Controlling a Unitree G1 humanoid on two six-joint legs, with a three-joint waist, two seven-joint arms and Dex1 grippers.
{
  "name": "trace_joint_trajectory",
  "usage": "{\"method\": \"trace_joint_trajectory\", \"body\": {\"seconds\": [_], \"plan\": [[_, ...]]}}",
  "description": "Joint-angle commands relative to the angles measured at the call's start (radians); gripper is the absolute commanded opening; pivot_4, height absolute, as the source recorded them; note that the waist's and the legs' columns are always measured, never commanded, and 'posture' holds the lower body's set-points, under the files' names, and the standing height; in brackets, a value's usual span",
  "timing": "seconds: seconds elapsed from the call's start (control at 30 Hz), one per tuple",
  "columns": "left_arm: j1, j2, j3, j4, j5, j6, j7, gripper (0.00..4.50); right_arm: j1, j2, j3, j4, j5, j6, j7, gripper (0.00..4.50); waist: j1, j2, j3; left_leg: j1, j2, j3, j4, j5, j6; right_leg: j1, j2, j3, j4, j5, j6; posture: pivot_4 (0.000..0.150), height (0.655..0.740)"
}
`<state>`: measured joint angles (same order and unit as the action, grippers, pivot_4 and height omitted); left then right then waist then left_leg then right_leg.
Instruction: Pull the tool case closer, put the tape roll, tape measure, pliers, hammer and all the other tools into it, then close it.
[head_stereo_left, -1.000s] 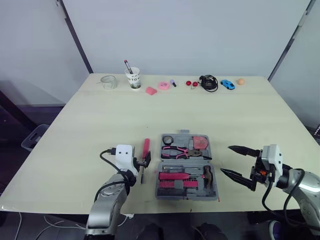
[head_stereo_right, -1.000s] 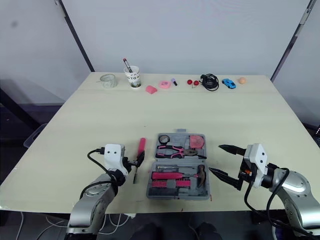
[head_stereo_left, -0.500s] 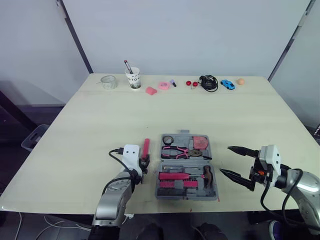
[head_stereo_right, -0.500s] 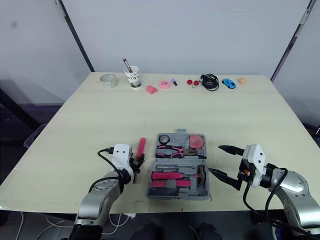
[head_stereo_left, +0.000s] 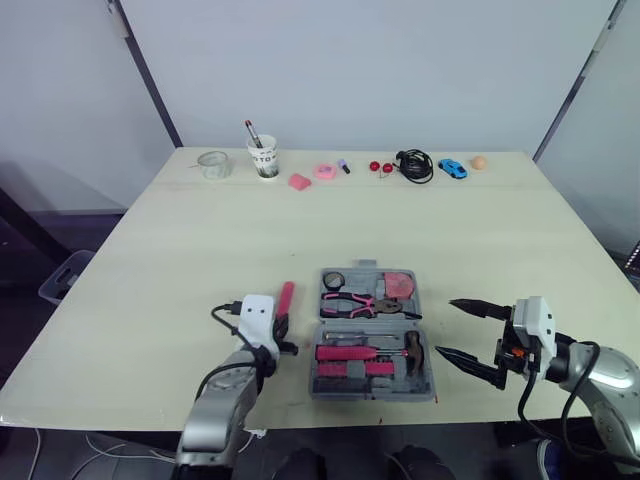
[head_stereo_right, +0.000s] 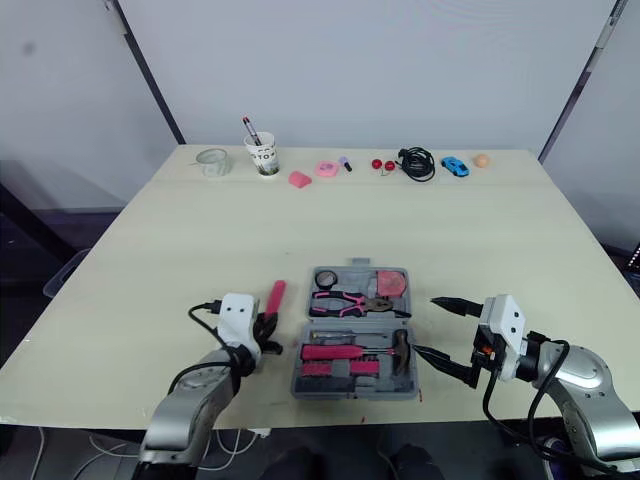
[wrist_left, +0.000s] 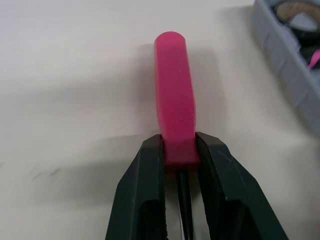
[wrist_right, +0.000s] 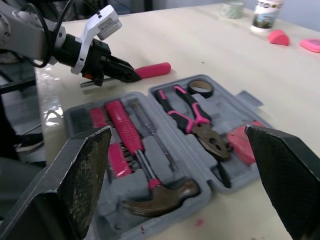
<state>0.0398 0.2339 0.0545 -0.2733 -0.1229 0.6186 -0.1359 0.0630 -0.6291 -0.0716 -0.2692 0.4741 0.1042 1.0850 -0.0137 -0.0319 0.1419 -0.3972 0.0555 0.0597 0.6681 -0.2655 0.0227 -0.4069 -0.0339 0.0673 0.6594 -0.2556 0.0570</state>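
The grey tool case (head_stereo_left: 372, 394) lies open near the table's front edge. It holds a black tape roll (head_stereo_left: 335, 280), pink-handled pliers (head_stereo_left: 352, 303), a pink tape measure (head_stereo_left: 401, 284) and a hammer (head_stereo_left: 375, 352). Left of the case a pink-handled screwdriver (head_stereo_left: 285, 296) lies on the table. My left gripper (wrist_left: 178, 145) is shut on the lower end of the screwdriver's handle (wrist_left: 175, 95), with the metal shaft running back between the fingers. My right gripper (head_stereo_left: 447, 328) is open just right of the case, with nothing between its fingers.
Along the far edge stand a glass jar (head_stereo_left: 212, 163), a paper cup with pens (head_stereo_left: 264, 158), pink items (head_stereo_left: 301, 181), a black cable (head_stereo_left: 416, 165), a blue toy car (head_stereo_left: 453, 168) and an orange ball (head_stereo_left: 479, 162). Bare tabletop lies between them and the case.
My left gripper has closed from wide open onto the screwdriver's handle. The right gripper has stayed open beside the case.
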Motion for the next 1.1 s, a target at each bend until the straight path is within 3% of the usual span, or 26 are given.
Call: {"method": "trace_joint_trajectory", "body": {"seconds": [0.03, 0.3, 0.67, 0.97, 1.1], "plan": [[0.073, 0.017, 0.039, -0.149, -0.035, 0.037, -0.026, 0.4, -0.009, -0.038, 0.011, -0.033, 0.033, -0.011, 0.08, 4.5, 0.0, 0.0, 0.0, 0.0, 0.0, 0.0, 0.0, 0.0, 0.0, 0.0, 0.0, 0.0, 0.0, 0.0, 0.0, 0.15, 0.74], [0.179, 0.002, 0.048, -0.275, -0.039, 0.096, 0.001, 0.4, -0.039, -0.057, 0.041, -0.029, 0.059, -0.005, 0.164, 4.5, 0.002, 0.0, 0.0, 0.0, 0.0, -0.004, 0.0, 0.0, 0.0, 0.0, -0.001, 0.0, 0.0, -0.001, -0.001, 0.15, 0.74], [0.246, -0.067, 0.084, -0.298, -0.053, 0.093, 0.032, 0.4, -0.085, -0.056, 0.061, 0.002, 0.042, -0.01, 0.191, 4.5, 0.002, 0.0, 0.0, 0.0, 0.0, -0.004, 0.001, 0.0, 0.0, 0.0, -0.001, 0.0, -0.001, -0.001, -0.002, 0.15, 0.74], [0.263, -0.071, 0.081, -0.319, -0.073, 0.058, 0.013, 4.48, -0.09, -0.057, 0.067, -0.011, 0.039, 0.004, 0.177, 4.5, 0.002, 0.0, 0.0, 0.0, 0.0, -0.004, 0.001, 0.0, 0.0, 0.0, -0.001, 0.0, 0.0, -0.002, -0.004, 0.15, 0.74], [0.249, -0.041, 0.081, -0.344, -0.077, 0.045, -0.013, 4.48, -0.09, -0.057, 0.069, -0.018, 0.038, 0.01, 0.168, 4.5, 0.002, -0.001, 0.0, 0.0, 0.0, -0.004, 0.001, 0.0, 0.0, 0.0, -0.001, 0.0, 0.0, -0.002, -0.004, 0.15, 0.74]]}}
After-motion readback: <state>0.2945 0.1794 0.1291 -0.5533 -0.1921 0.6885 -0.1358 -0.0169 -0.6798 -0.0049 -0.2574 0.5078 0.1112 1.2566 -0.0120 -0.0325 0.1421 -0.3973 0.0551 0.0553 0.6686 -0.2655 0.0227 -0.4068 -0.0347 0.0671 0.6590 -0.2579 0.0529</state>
